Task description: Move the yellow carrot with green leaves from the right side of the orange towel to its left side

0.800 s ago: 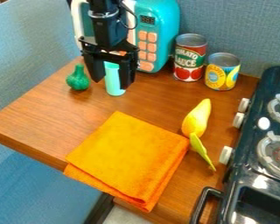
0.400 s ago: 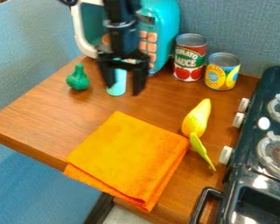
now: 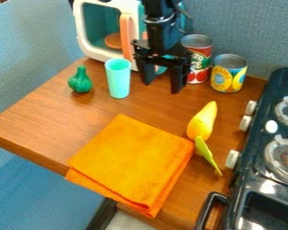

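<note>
The black gripper (image 3: 161,89) hangs in the upper middle, its two fingers apart with nothing between them. To its left, a turquoise cup (image 3: 118,79) stands upright on the wooden table (image 3: 62,105). Behind the gripper's right side, a red and green tomato can (image 3: 195,77) is partly hidden. A yellow can (image 3: 229,73) stands right of that one. Farther left sits a green bumpy vegetable toy (image 3: 80,80). A folded orange cloth (image 3: 131,161) lies at the front. Beside its right corner is a yellow corn-like toy (image 3: 203,122) with a green leaf (image 3: 207,155).
A toy microwave (image 3: 92,40) in white and turquoise stands at the back, behind the cup and arm. A dark toy stove (image 3: 254,179) with knobs and burners runs along the right side. The table's left edge borders a blue-grey surface.
The gripper has moved right, away from in front of the cup to near the tomato can. The cup and microwave front are now uncovered; the other objects have stayed put.
</note>
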Robot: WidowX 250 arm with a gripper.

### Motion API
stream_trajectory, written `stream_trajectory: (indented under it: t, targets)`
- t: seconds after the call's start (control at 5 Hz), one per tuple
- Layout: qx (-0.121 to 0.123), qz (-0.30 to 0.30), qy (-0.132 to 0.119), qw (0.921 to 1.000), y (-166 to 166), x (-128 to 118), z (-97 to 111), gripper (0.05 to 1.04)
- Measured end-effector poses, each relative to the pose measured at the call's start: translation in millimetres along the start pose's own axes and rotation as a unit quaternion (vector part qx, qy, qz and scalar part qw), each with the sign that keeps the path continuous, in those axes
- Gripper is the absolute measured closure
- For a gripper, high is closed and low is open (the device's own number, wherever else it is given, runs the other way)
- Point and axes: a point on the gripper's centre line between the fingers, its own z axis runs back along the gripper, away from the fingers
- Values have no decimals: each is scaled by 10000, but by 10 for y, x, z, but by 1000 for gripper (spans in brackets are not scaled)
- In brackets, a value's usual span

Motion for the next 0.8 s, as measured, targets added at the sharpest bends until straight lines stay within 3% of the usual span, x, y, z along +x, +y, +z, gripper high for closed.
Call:
stream_trajectory:
  t: [0.4, 0.8]
  targets:
    - [204, -342, 347, 9986, -400, 319, -418, 83]
    - [190, -336, 874, 9954, -556, 317, -679, 82]
